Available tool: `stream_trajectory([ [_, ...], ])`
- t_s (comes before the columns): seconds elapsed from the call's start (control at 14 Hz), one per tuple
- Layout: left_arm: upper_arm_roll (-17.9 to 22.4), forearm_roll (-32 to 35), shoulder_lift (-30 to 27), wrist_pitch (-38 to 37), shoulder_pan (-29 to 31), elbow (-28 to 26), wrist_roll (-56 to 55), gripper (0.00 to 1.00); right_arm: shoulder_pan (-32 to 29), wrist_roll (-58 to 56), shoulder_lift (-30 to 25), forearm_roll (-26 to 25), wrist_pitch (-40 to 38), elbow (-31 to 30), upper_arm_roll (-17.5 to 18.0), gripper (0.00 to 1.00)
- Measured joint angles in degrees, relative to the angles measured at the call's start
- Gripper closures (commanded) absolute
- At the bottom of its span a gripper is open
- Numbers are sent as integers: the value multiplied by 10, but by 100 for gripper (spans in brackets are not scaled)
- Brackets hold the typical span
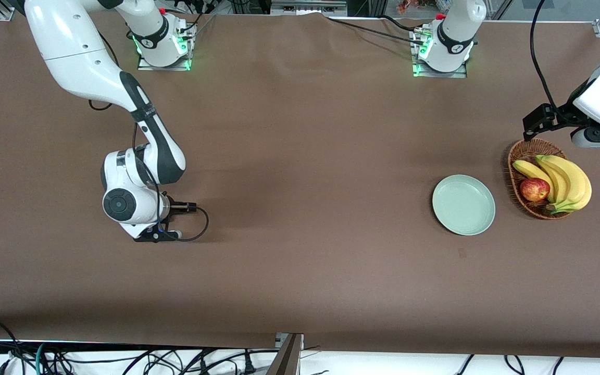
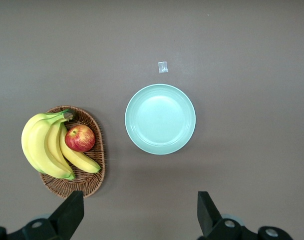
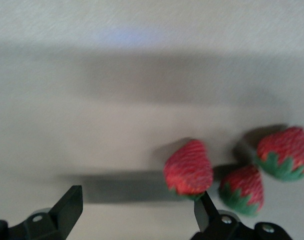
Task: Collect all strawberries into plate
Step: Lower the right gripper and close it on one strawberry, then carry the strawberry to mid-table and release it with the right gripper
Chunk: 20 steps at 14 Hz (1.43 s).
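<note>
Red strawberries [image 3: 188, 167], seemingly green-topped; plain mint-green plate [image 1: 463, 204].

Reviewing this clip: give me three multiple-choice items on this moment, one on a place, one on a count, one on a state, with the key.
1. Where is the apple?
A. On the plate
B. In the basket beside the bananas
C. On the bare table

2. How many strawberries show in the right wrist view?
A. One
B. Three
C. Five

3. What is on the plate?
A. Nothing
B. A banana
C. Two strawberries

Key: B, the apple lies in the basket against the bananas. B, three berries lie close together below the open right gripper. A, the dish is bare in the front and left wrist views; the open left gripper hangs near the basket.
</note>
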Motion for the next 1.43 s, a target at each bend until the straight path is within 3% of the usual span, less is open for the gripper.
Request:
stream_trajectory([
  [0.36, 0, 0, 0, 0, 0, 0, 0, 0, -14, -1, 4, -11, 24, 1, -2, 1],
  [0.43, 0, 0, 0, 0, 0, 0, 0, 0, -20, -2, 4, -12, 26, 2, -2, 9],
  [0.5, 0, 0, 0, 0, 0, 0, 0, 0, -25, -3, 4, -13, 28, 4, -2, 25],
  [0.71, 0, 0, 0, -1, 0, 0, 0, 0, -29, -4, 4, -13, 28, 10, -1, 38],
  [1.14, 1, 0, 0, -4, 0, 0, 0, 0, -28, -2, 1, -12, 28, 12, 4, 88],
  [1.43, 1, 0, 0, -5, 0, 0, 0, 0, -25, -2, 1, -12, 29, 19, 9, 92],
])
